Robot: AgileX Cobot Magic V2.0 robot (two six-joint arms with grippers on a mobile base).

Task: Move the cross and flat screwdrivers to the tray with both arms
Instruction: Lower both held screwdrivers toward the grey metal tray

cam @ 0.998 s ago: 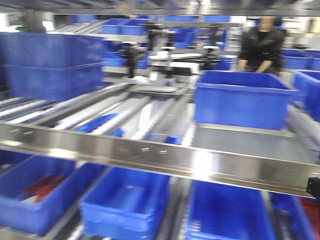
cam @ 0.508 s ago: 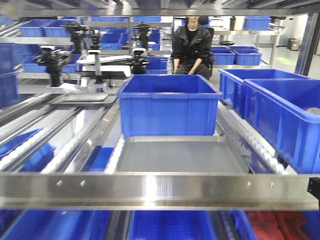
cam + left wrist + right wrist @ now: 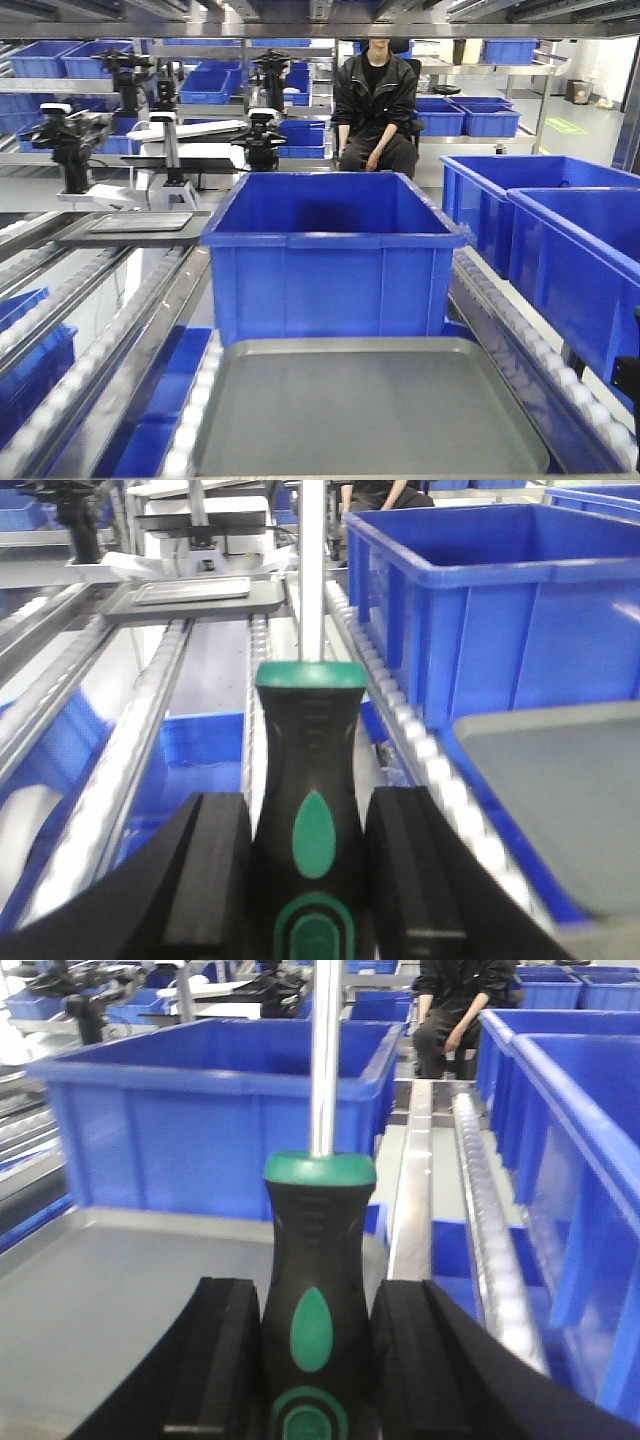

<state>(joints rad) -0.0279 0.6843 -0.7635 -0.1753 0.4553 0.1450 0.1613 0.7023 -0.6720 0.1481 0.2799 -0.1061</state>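
While clamped on black-and-green handles, left end effector on one screwdriver and right end effector on the other screwdriver, holding both shafts straight ahead toward the blue bin. Puts the tray low and inboard: rightward of the left grip, leftward of the right. Likely calls for swinging inward and down, neither arm clearly nearer.

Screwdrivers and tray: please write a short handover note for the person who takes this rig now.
Left hand: shut on a screwdriver, just left of the tray.
Right hand: shut on the second screwdriver, near the tray's right side.
Tray: empty.
Done: both tools gripped by their handles.
Left to do: lay both in the tray. Tips are out of view, so cross or flat cannot be told.
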